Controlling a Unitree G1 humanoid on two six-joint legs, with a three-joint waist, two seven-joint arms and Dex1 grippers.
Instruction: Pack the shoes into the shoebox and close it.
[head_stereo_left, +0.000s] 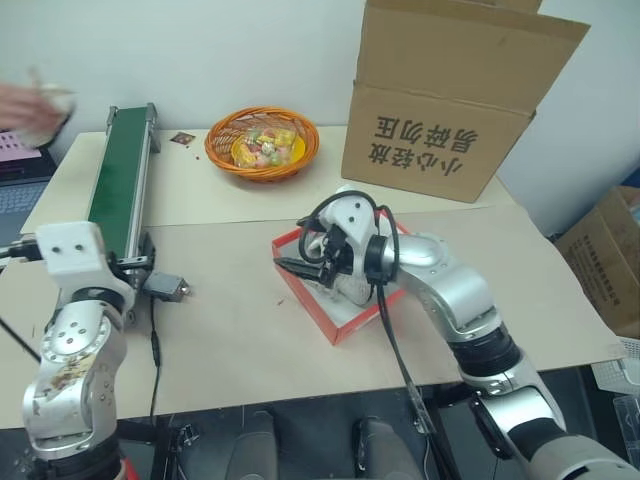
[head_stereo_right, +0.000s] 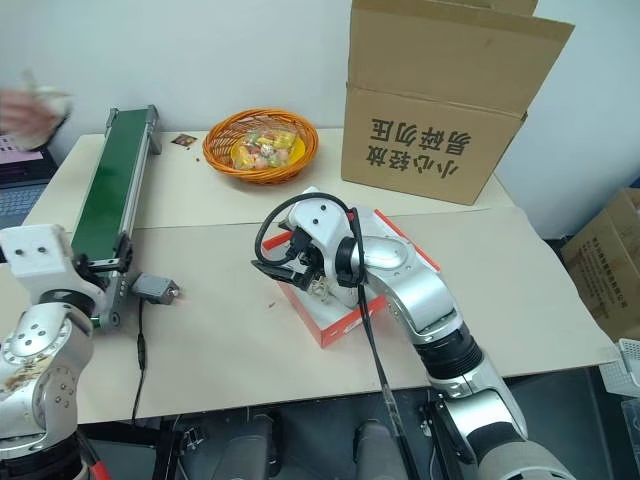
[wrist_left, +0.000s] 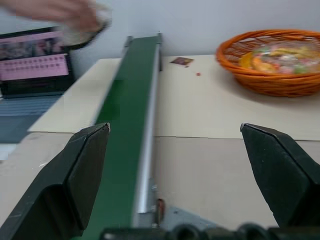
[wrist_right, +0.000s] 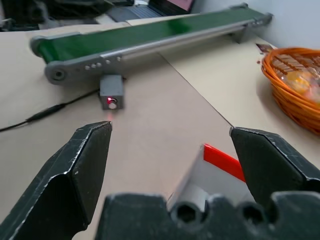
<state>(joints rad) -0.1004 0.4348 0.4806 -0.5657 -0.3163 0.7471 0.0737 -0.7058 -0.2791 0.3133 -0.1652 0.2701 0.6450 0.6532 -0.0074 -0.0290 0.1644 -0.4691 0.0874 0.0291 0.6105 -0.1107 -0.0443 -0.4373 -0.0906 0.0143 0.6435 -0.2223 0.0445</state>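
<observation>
The shoebox lies open on the worktop, its red rim and white inside showing, with the right gripper hanging over its far-left corner. That gripper's jaws are spread wide and hold nothing; in the right wrist view a red-edged white corner of the shoebox sits between them. Something pale lies inside the shoebox under the arm, perhaps a shoe, but the arm hides too much to tell. Behind the shoebox stands a big brown carton, and to the carton's left an orange basket of wrapped sweets. Well left of the shoebox runs a green conveyor, with a small grey sensor at its near end. The left gripper, jaws also spread and empty, points along the conveyor. A person's hand shows to the left of the conveyor's far end.
</observation>
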